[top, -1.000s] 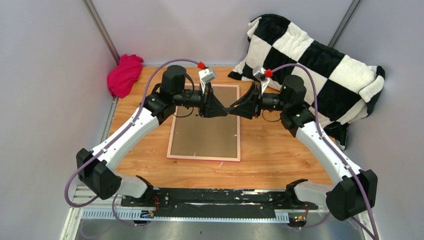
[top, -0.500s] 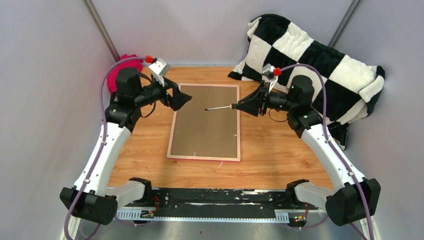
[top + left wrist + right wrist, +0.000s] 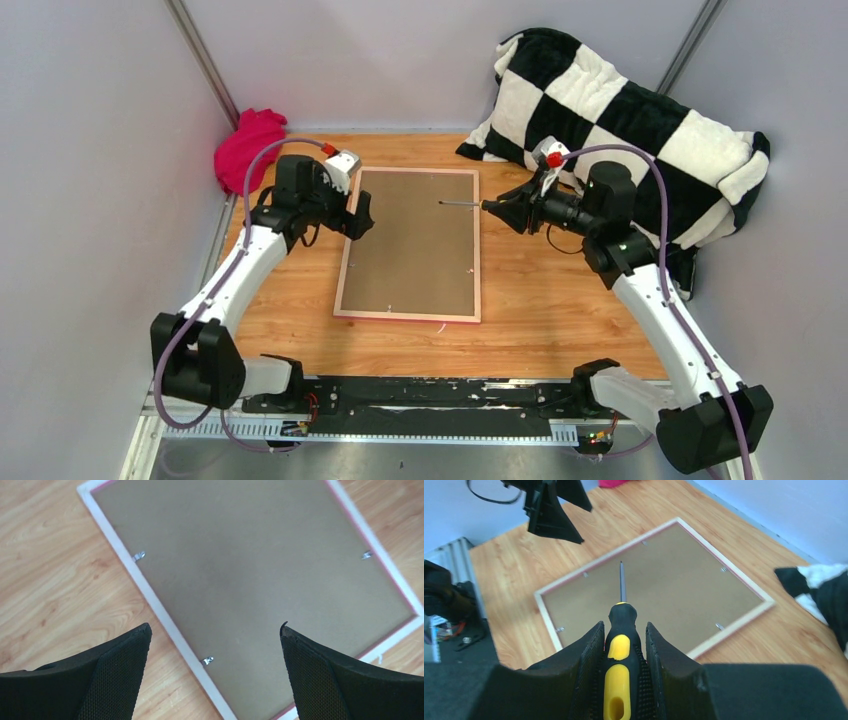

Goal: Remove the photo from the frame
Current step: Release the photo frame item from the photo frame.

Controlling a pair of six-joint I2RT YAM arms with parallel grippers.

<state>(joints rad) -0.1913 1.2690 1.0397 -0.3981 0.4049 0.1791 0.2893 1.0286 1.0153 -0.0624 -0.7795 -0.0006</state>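
The frame [image 3: 410, 250] lies face down mid-table, its brown backing board [image 3: 250, 555] up inside a thin pink border. The photo is hidden beneath the board. Small metal tabs [image 3: 207, 660] sit along the frame's edges. My left gripper [image 3: 362, 215] hovers over the frame's left edge near its far corner, open and with nothing in it [image 3: 215, 630]. My right gripper [image 3: 503, 208] is off the frame's right edge and shut on a black-and-yellow screwdriver [image 3: 620, 630]. The screwdriver's shaft [image 3: 458, 205] points left over the board, above the frame [image 3: 659, 590].
A black-and-white checkered blanket [image 3: 620, 110] is heaped at the back right, spilling onto the table beside my right arm. A magenta cloth [image 3: 248, 150] lies in the back left corner. Walls close in the table on three sides.
My left gripper let go at the middle of the frame, opened wide and swung back to the frame's left edge. My right gripper drew back to the right with the screwdriver.
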